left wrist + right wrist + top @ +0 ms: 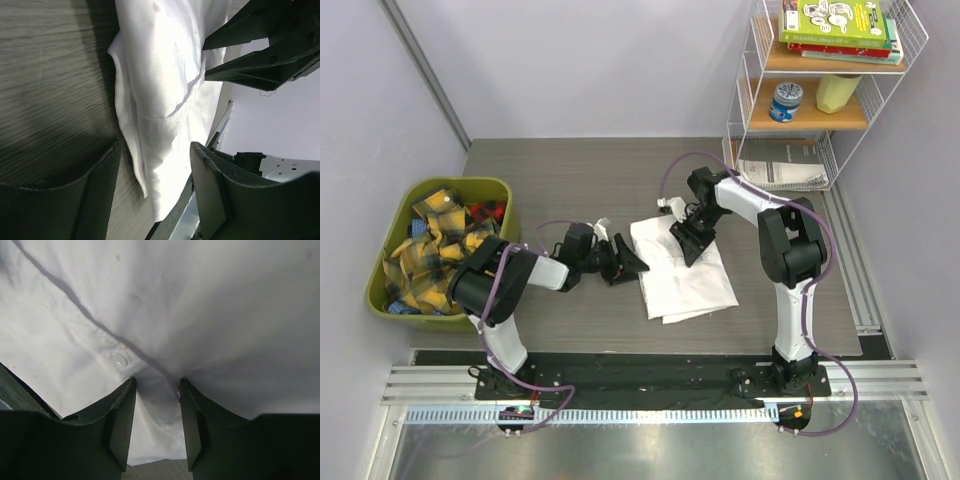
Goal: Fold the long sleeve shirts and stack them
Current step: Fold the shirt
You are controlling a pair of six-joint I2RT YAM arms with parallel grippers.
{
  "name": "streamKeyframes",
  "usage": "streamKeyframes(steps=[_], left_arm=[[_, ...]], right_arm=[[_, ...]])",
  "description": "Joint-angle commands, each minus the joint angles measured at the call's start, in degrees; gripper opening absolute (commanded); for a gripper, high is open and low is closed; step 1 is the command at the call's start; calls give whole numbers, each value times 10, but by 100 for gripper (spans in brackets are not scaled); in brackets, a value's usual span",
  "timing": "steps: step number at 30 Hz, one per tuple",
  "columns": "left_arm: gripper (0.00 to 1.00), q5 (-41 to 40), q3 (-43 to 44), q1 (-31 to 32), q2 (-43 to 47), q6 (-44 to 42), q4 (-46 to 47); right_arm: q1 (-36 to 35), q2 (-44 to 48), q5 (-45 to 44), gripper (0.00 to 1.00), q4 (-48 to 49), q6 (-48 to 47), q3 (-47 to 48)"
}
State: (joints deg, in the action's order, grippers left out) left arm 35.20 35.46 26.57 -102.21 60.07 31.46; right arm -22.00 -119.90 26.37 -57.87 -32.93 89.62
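Note:
One white long sleeve shirt [685, 275] lies folded in a rough rectangle mid-table. My left gripper [630, 265] sits low at its left edge, jaws open. In the left wrist view the shirt's layered edge [160, 100] lies between the left gripper's open fingers. My right gripper [688, 243] points down on the shirt's upper part. In the right wrist view the right gripper [157, 381] has its jaws apart, tips pressed into the button placket [120, 359], with cloth puckered between them. The right gripper's fingers [250, 45] are on the shirt.
A green bin [380, 290] full of yellow-and-black plaid cloths [435, 245] stands at the left edge beside the left arm. A white wire shelf [820, 110] with books, a can and papers stands at the back right. Dark wood-grain table [570, 180] lies behind the shirt.

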Motion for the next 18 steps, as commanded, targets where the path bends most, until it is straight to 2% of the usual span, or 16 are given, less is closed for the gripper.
streamKeyframes(steps=[1, 15, 18], left_arm=[[59, -41, -7, 26, -47, 13, -12], [42, -37, 19, 40, -100, 44, 55], [25, -23, 57, 25, -119, 27, 11]], right_arm=[[1, -2, 0, 46, 21, 23, -3], [2, -15, 6, 44, 21, 24, -2], [1, -12, 22, 44, 20, 33, -2]])
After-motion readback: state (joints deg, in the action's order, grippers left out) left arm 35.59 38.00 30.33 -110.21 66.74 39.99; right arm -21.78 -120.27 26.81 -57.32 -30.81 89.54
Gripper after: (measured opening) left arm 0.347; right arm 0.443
